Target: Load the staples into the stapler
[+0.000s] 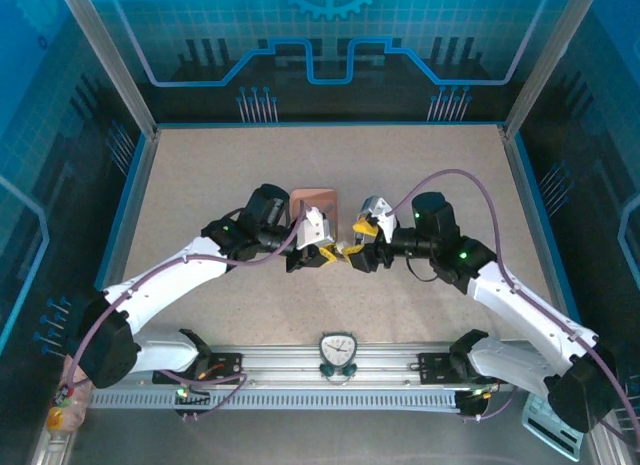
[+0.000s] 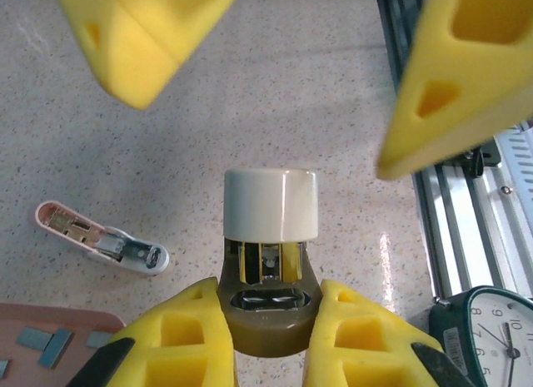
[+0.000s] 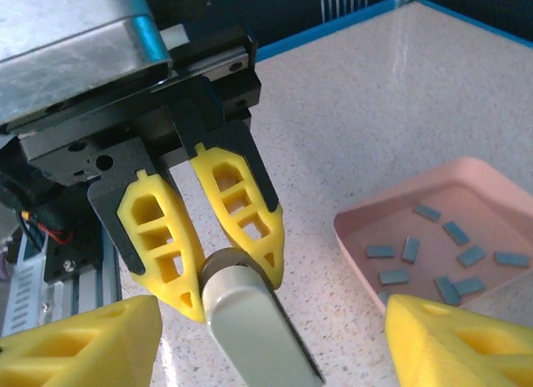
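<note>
The pale pink mini stapler with silvery metal parts (image 2: 100,241) lies flat on the speckled beige table (image 2: 316,96), at the left middle of the left wrist view. Its long axis runs from upper left to lower right, with the pink end at the upper left and the silvery parts and rounded pale end at the lower right. It sits apart from the left arm's fingers (image 2: 179,337), off to their left. It is near the corner of the salmon-pink tray (image 2: 75,320) at the lower left of the frame. The short dark grey staple strips (image 3: 441,258) lie scattered inside that tray, pointing various ways.

The left arm's fingers are drawn in on the olive-brown part of a cream-white stapler, pinching it from both sides. The stapler points away from them toward the right arm's fingers (image 3: 83,337). Those are spread wide and hold nothing. In the right wrist view the stapler runs down between them at bottom centre. In the top view both pairs of fingers meet at frame centre, just below the tray.
</note>
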### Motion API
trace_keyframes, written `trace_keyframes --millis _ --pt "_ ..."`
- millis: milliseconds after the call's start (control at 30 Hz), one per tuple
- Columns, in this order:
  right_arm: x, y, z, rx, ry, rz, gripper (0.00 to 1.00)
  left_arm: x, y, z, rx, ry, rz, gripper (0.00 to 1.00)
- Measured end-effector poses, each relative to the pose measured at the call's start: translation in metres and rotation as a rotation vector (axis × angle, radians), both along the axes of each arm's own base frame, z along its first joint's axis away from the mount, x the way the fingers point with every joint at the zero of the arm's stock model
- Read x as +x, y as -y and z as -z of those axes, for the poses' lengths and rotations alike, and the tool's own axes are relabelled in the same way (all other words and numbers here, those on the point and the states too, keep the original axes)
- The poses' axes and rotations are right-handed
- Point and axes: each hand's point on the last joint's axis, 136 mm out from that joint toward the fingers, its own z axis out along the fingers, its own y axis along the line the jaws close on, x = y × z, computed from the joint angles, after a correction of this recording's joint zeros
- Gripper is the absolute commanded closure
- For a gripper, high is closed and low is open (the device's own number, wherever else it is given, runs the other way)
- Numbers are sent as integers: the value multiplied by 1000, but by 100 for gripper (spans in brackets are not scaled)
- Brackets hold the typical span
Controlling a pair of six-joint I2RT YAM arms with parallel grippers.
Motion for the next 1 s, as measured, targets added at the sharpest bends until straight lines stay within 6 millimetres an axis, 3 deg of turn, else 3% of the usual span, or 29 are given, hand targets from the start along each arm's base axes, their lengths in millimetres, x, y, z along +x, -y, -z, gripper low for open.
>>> trace_keyframes --millis 167,500,667,833,1000 --pt "-4 -8 11 -2 -71 53 25 2 0 3 14 9 -12 95" --pt "16 -7 30 -25 -148 177 28 2 2 3 22 29 -16 96" --pt "17 -4 28 -22 -152 201 32 5 2 3 25 43 -27 96" --pt "21 18 20 29 -154 274 34 8 2 2 20 62 -38 97" --pt "28 45 28 67 -195 377 39 10 1 4 25 67 -50 99"
